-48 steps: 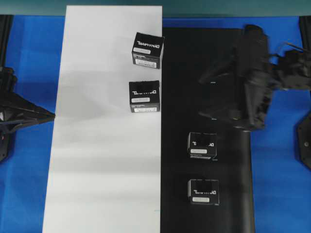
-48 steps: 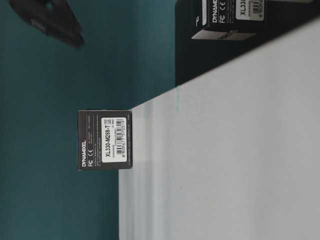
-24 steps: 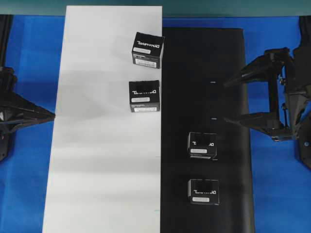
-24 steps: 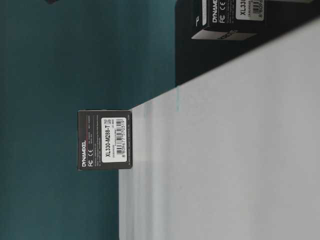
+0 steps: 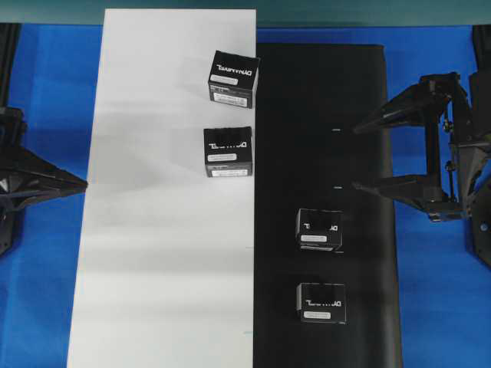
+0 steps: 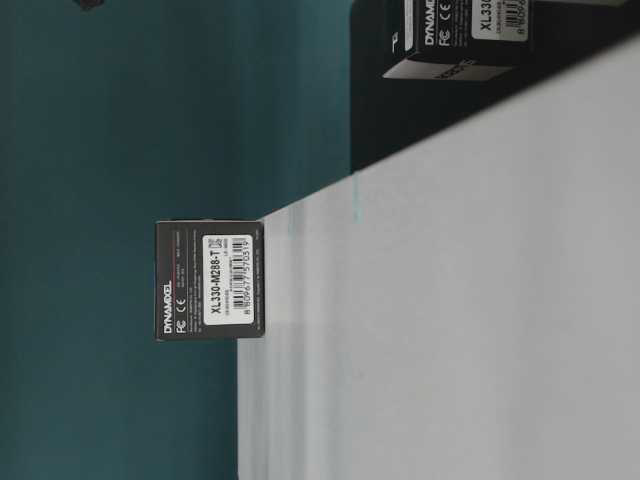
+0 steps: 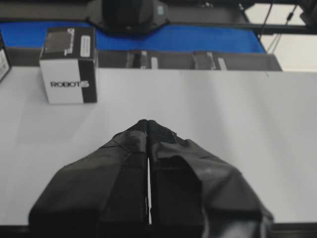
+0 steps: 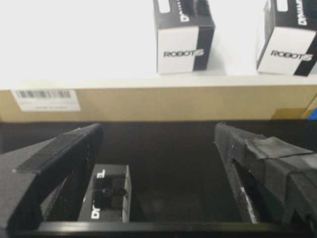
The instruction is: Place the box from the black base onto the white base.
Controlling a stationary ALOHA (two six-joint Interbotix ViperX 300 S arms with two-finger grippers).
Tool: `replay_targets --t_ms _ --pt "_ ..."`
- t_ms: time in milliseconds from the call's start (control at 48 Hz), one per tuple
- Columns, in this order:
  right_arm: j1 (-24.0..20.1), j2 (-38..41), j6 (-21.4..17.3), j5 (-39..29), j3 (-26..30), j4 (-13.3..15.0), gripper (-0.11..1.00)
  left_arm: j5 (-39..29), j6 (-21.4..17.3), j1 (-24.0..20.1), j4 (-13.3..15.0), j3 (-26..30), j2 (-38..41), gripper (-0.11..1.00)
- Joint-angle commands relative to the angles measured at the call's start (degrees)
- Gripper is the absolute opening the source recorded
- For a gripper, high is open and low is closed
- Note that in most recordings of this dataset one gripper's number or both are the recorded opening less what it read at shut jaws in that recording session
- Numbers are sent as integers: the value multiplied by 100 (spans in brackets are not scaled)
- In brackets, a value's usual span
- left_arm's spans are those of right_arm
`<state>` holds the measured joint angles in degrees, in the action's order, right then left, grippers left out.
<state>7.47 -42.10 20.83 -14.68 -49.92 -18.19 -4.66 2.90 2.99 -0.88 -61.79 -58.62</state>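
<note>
Two boxes [image 5: 319,230] [image 5: 321,302] stand on the black base [image 5: 307,115]. Two more identical boxes [image 5: 233,77] [image 5: 228,152] stand on the white base [image 5: 153,253], near its edge against the black base. My right gripper [image 5: 357,159] is open and empty at the black base's right edge, above and right of the nearer box. In the right wrist view the gripper [image 8: 158,131] spans bare black panel, with one box [image 8: 109,194] by the left finger [image 8: 59,148]. My left gripper [image 5: 80,182] is shut and empty at the white base's left edge; its wrist view shows the jaws pressed together [image 7: 148,124].
Blue table surface [image 5: 437,307] borders both panels. In the table-level view one box [image 6: 210,280] stands on the white base [image 6: 450,330] and another [image 6: 470,35] on the black base. The white base's tan side edge [image 8: 148,104] carries a barcode sticker.
My right arm has pulled back to the right, from over the black base to its right edge, with the jaws open. The left arm and all boxes have not moved.
</note>
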Motion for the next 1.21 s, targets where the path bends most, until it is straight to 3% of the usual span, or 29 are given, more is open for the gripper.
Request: replay_targets --t_ms 0,1187 --pt "-53 9 -9 149 26 -26 99 -18 -9 -26 -18 114 26 -4" --pt "-141 9 -26 413 -114 -53 99 -35 -18 -44 -9 132 -97 -4"
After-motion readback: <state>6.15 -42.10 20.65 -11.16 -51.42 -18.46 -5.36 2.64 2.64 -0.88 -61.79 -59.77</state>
